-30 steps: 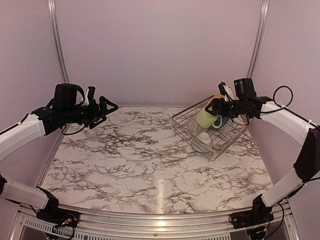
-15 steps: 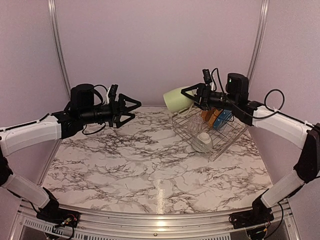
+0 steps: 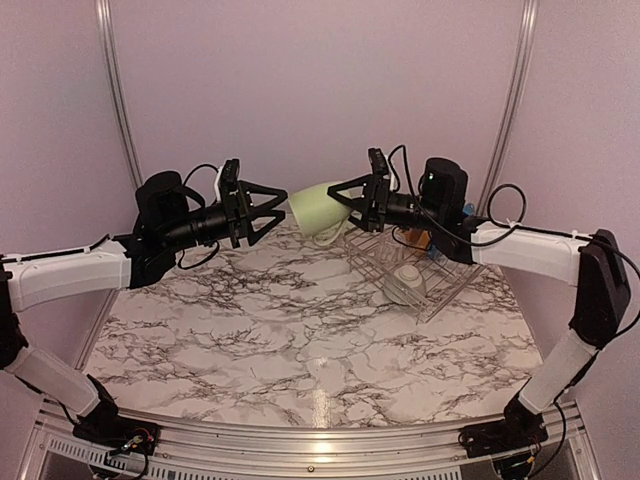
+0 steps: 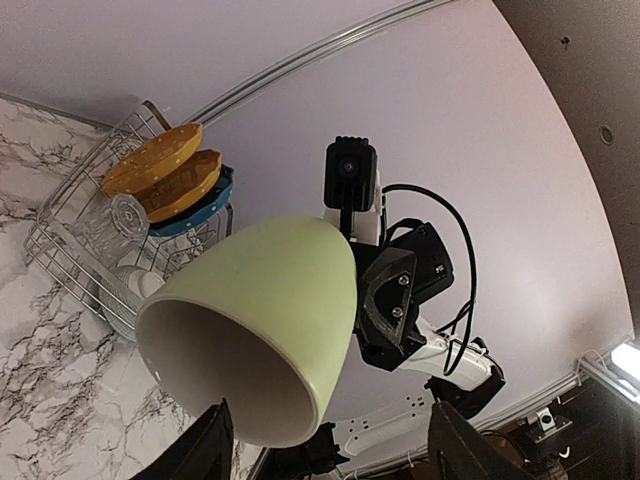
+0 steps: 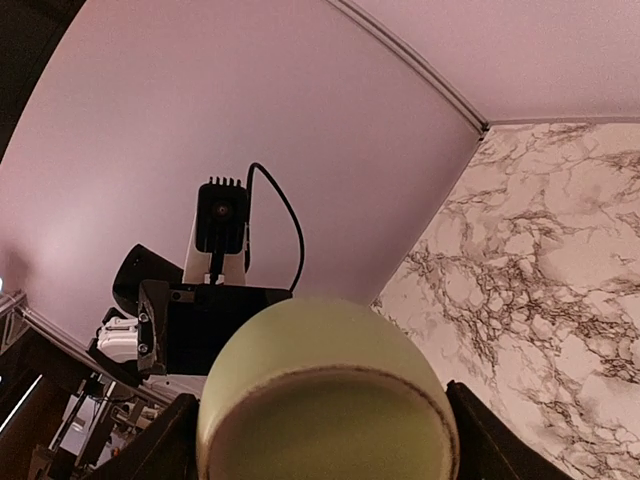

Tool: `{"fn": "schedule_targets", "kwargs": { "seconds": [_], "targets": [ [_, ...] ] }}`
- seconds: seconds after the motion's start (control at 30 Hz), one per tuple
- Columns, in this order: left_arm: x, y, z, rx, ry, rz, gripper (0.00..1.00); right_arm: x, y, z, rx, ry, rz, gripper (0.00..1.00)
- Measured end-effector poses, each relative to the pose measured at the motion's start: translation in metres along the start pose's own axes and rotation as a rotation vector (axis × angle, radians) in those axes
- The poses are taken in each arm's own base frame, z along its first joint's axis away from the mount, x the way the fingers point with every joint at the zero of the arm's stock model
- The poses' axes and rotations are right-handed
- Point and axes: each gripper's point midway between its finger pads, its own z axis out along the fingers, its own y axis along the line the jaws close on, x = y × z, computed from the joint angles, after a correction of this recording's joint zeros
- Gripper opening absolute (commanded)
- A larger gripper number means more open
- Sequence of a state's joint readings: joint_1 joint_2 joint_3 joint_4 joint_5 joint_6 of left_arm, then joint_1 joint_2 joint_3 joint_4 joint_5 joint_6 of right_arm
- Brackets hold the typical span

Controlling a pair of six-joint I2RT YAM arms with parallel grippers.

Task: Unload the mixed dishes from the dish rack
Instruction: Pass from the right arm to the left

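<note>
My right gripper [image 3: 352, 200] is shut on the base of the pale green mug [image 3: 314, 211] and holds it on its side in the air, left of the dish rack [image 3: 455, 275]. The mug's open mouth [image 4: 225, 360] faces my left gripper [image 3: 272, 212], which is open, its fingertips close to the rim. The right wrist view shows the mug's base [image 5: 325, 410] between my right fingers. In the rack stand two yellow-orange dotted plates [image 4: 152, 160], a blue plate [image 4: 205, 208], a clear glass [image 4: 125, 220] and a small pale bowl [image 3: 408, 281].
The marble table [image 3: 260, 330] lies well below both grippers. The pink back wall [image 3: 320, 90] is well behind the mug. The rack sits at the table's back right, near the right wall.
My right gripper has lifted the mug out of the rack and carried it left. My left gripper has moved right and up towards the mug's mouth.
</note>
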State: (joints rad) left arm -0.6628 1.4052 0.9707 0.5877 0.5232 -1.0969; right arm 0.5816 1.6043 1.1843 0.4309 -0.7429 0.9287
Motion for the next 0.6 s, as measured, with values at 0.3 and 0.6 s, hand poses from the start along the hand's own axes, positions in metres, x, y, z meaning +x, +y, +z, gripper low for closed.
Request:
{"fn": "schedule_targets", "kwargs": {
  "seconds": [0.3, 0.6],
  "targets": [
    [0.001, -0.012, 0.007, 0.083, 0.003, -0.042, 0.46, 0.018, 0.001, 0.022, -0.081, 0.023, 0.055, 0.36],
    [0.004, -0.007, 0.015, 0.11, 0.004, -0.109, 0.25, 0.02, 0.001, 0.029, -0.108, -0.022, 0.086, 0.37]
  ]
}}
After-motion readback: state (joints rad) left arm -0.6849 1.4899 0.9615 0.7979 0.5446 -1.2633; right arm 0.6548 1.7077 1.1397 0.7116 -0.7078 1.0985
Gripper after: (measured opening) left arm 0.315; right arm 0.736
